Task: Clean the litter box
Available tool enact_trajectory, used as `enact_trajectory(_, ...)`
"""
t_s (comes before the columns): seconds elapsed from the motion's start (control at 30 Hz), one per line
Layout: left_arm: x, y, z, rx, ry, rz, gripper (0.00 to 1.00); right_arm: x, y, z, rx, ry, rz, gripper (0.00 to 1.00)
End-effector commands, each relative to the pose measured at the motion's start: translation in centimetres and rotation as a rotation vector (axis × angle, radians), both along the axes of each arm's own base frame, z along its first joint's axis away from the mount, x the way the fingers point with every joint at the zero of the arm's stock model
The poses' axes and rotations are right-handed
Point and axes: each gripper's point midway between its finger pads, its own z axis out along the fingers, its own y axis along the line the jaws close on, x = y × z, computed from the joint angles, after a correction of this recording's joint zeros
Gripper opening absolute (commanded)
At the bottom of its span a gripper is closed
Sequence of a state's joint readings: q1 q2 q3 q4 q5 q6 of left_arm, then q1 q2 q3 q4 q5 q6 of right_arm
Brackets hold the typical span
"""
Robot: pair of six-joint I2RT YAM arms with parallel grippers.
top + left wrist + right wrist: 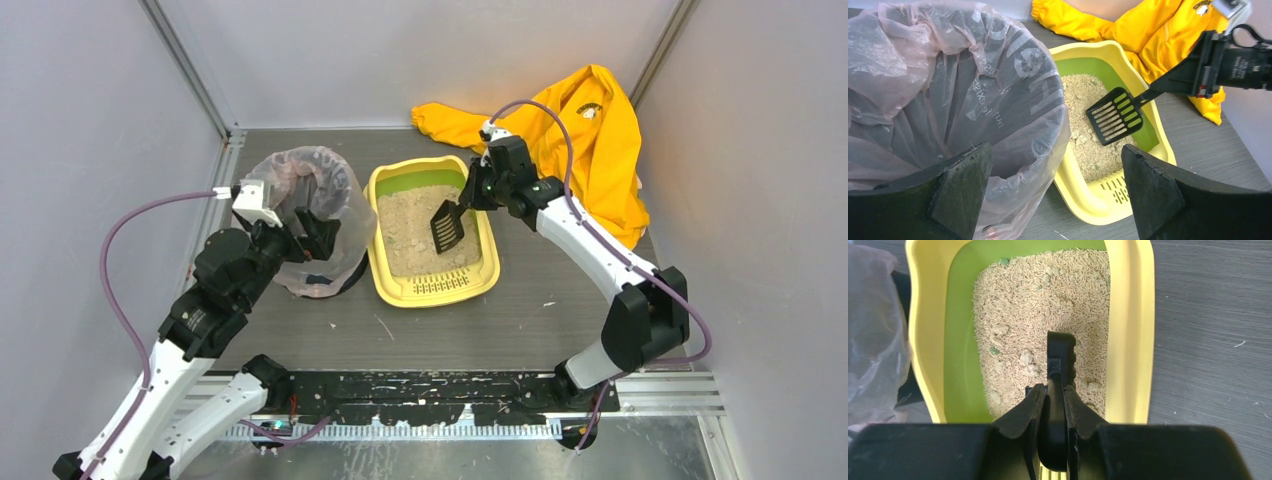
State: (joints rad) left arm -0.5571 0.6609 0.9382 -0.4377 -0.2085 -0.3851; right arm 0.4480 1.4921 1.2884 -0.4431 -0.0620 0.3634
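The right gripper (1053, 396) is clamped tight on the handle of a black slotted scoop (446, 226), its 2 fingers pressed against either side. The scoop slants down and away from it over the litter box (432, 290), which lies directly beneath this gripper. The blade is over the right half of the beige litter, and whether it touches the litter cannot be told. The box sits mid-table with its slotted lip toward the arms.

The left gripper (1055, 155) is spread wide and grips nothing, hovering above a bag-lined bin (310, 180). The litter box is just to its right, beside the bin. A yellow garment (600, 150) lies behind the box on the right
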Motion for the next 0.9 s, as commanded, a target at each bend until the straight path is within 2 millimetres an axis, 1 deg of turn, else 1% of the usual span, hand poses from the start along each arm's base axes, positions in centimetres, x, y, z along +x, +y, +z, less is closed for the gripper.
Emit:
enact_trajectory(0.0,0.4,0.0,1.5,-0.049,-0.066,0.017,1.00,2.0,0.8,0.0,0.001,-0.041,0.009,0.01)
enact_trajectory(0.1,1.8,-1.0,1.0,-0.082,-0.069,0.020,1.00,2.5,1.8,-1.7,0.012,0.012,0.027,0.01)
enact_trajectory(0.2,3.6,-3.0,1.0,-0.097,-0.074,-0.020,1.00,2.2,3.3,-2.7,0.079,0.059,0.058,0.01)
enact_trajectory(0.23,4.4,-3.7,0.7,-0.090,-0.071,-0.029,1.00,2.0,3.8,-2.9,0.099,0.066,0.069,0.01)
enact_trajectory(0.33,6.1,-4.7,0.8,-0.077,-0.084,-0.032,1.00,1.9,4.7,-3.9,0.129,0.094,0.087,0.01)
enact_trajectory(0.4,6.9,-5.1,0.3,-0.067,-0.078,-0.033,1.00,1.9,5.3,-4.5,0.153,0.115,0.098,0.01)
enact_trajectory(0.5,7.3,-5.6,-0.8,-0.049,-0.055,-0.046,1.00,1.9,6.3,-5.0,0.207,0.139,0.111,0.01)
enact_trajectory(0.63,7.4,-5.0,-1.3,-0.020,-0.060,-0.024,1.00,2.0,7.5,-4.7,0.306,0.149,0.113,0.01)
enact_trajectory(0.73,7.2,-4.8,-1.2,-0.024,-0.070,-0.021,1.00,2.2,7.2,-4.7,0.336,0.152,0.092,0.01)
enact_trajectory(0.87,6.9,-4.7,-1.3,-0.031,-0.069,-0.025,1.00,2.8,5.9,-3.7,0.338,0.122,0.058,0.01)
